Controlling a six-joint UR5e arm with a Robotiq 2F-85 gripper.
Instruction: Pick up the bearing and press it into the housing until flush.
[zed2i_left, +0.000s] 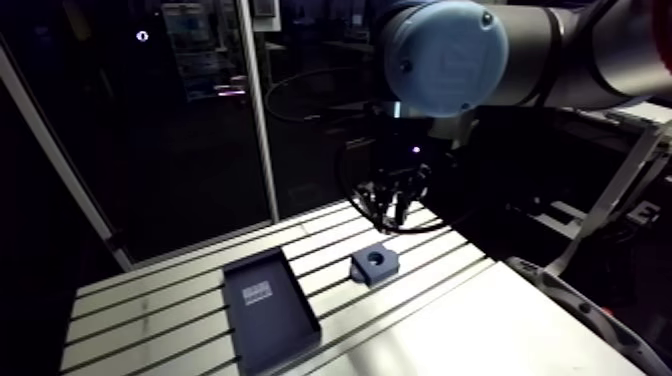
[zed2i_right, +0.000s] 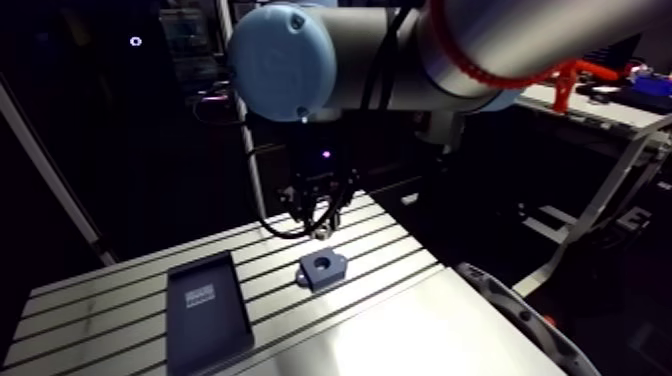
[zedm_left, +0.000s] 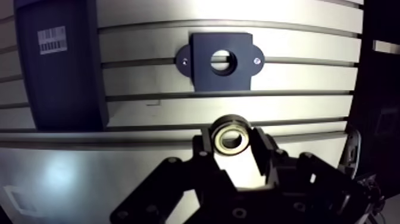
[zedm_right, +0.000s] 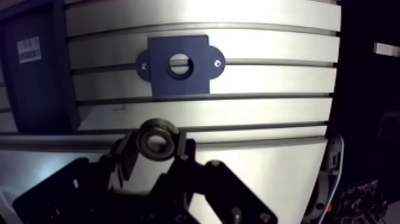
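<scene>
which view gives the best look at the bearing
The wrist view: the silver ring-shaped metal bearing sits large between the black two-finger gripper's fingers, bore facing the camera. In the arm view it cannot be made out under the dark gripper.

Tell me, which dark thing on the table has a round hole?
The small square housing ahead of the end effector. The bigger tray beside it has only a white label, no hole.

The pincer (zedm_left: 233, 143) squeezes a shiny ring (zedm_left: 232, 126). A black block (zedm_left: 203, 72) with a hole lies at its twelve o'clock, a dark tray (zedm_left: 64, 77) at ten.
</scene>
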